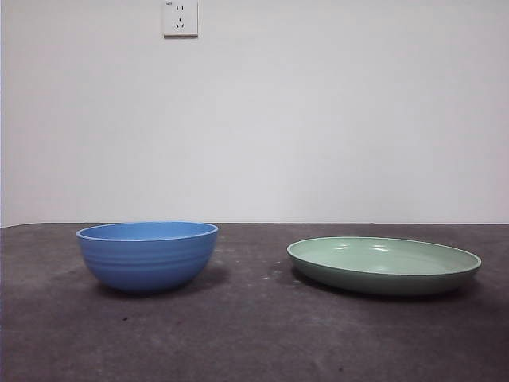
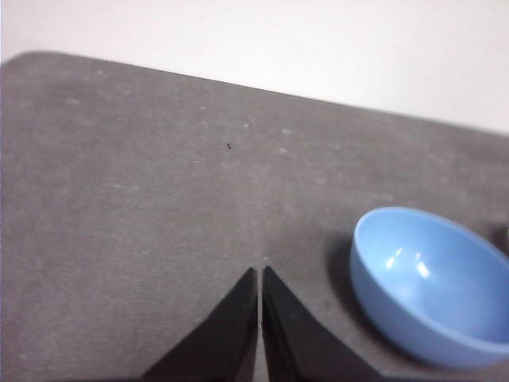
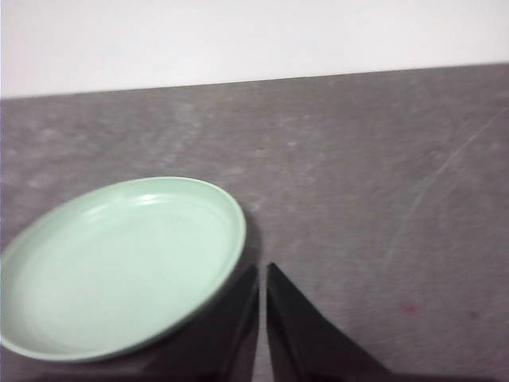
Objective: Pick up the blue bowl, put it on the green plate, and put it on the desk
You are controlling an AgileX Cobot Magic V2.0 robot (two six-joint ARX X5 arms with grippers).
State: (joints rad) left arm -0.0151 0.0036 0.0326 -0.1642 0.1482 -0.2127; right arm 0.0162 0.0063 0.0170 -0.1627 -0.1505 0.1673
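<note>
The blue bowl (image 1: 148,255) stands upright and empty on the desk (image 1: 254,334) at the left of the front view. To its right the green plate (image 1: 384,264) lies flat, apart from the bowl. Neither arm shows in the front view. The left wrist view has the blue bowl (image 2: 433,285) off to one side of my left gripper (image 2: 260,272), whose jaws are shut on nothing above the desk. My right gripper (image 3: 262,270) is also shut and empty, held back from the green plate (image 3: 119,267), which is ahead and to its left.
A white wall rises behind the desk's far edge, with a wall socket (image 1: 180,17) high up. Bare desk surface (image 1: 254,278) lies between the bowl and the plate and in front of both.
</note>
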